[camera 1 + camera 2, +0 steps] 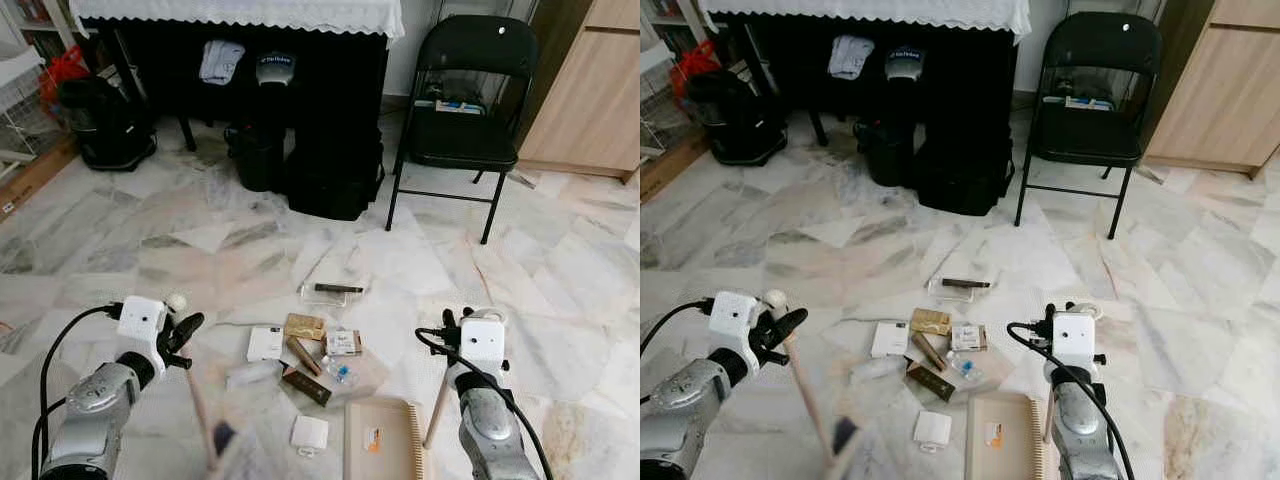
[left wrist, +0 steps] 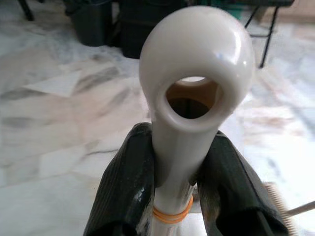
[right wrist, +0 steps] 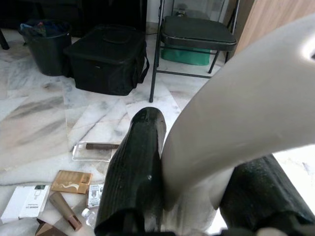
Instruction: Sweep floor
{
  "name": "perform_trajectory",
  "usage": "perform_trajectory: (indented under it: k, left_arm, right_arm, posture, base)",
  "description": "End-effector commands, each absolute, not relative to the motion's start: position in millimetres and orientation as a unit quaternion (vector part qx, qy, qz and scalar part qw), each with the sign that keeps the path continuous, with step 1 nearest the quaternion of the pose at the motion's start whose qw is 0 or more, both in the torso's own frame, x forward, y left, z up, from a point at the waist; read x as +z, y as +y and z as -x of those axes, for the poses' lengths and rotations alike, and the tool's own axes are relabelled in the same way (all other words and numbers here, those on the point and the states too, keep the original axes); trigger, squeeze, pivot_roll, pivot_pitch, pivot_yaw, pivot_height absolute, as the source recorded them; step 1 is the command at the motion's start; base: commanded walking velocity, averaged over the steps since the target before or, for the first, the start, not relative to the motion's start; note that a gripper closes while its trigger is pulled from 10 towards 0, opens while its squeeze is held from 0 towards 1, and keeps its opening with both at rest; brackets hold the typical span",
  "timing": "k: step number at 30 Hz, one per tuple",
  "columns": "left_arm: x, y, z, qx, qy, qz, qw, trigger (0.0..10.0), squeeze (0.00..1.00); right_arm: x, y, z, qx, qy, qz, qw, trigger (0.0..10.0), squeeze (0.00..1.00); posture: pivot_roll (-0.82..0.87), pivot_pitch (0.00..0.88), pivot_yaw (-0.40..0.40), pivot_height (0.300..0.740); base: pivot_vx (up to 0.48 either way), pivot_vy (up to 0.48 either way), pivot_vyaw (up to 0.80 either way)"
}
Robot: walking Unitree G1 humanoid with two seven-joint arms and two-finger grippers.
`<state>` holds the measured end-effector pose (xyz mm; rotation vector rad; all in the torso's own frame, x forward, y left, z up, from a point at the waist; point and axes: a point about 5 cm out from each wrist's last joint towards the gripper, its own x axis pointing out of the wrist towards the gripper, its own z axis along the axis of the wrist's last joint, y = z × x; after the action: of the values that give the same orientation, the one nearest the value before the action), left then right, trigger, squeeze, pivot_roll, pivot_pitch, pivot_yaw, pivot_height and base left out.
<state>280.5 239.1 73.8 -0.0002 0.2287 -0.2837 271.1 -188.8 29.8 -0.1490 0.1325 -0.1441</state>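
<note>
Left gripper (image 2: 172,196): jaws pinching the broom handle (image 2: 194,93) | Right gripper (image 3: 197,201): jaws clamped on the dustpan handle (image 3: 236,128) | Dustpan (image 1: 380,440) rests on floor (image 1: 150,230) beside litter pile (image 1: 305,355) | Step: sweeping; next, draw litter toward dustpan.

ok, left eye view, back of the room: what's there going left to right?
Black vacuum-like appliance → black bin → black bag → black folding chair → wooden cabinet.
</note>
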Motion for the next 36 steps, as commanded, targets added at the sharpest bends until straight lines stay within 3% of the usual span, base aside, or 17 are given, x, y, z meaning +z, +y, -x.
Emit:
perform_trajectory:
  k: [1, 11, 21, 30, 36]
  left_arm:
    - [70.6, 235.1, -278.4, -0.151, 0.121, 0.048, 0.980, 10.0, 0.00]
    - [84.6, 224.5, -284.4, -0.141, 0.073, 0.143, 0.977, 10.0, 0.00]
    - [103.6, 232.6, -287.1, -0.175, 0.056, 0.148, 0.972, 10.0, 0.00]
    - [108.5, 222.0, -282.9, -0.220, 0.063, 0.161, 0.960, 10.0, 0.00]
    - [115.6, 231.3, -286.8, -0.195, 0.047, 0.122, 0.972, 10.0, 0.00]
  right_arm:
    - [30.4, -188.8, -272.2, -0.072, 0.063, 0.077, 0.992, 10.0, 0.00]
    - [29.5, -185.4, -273.4, -0.069, 0.065, 0.074, 0.993, 10.0, 0.00]
    - [28.5, -186.5, -273.2, -0.070, 0.068, 0.075, 0.992, 10.0, 0.00]
    - [28.1, -182.8, -274.2, -0.067, 0.067, 0.072, 0.993, 10.0, 0.00]
    - [27.9, -182.4, -274.5, -0.066, 0.067, 0.072, 0.993, 10.0, 0.00]
  posture:
    - [-0.04, 0.108, 0.002, 0.740]
    - [-0.05, 0.111, 0.001, 0.740]
    - [-0.04, 0.113, 0.001, 0.740]
    - [-0.04, 0.114, -0.001, 0.740]
    - [-0.04, 0.113, -0.001, 0.740]
  base:
    - [0.000, 0.000, 0.00]
    - [0.000, 0.000, 0.00]
    - [0.000, 0.000, 0.00]
    - [0.000, 0.000, 0.00]
    - [0.000, 0.000, 0.00]
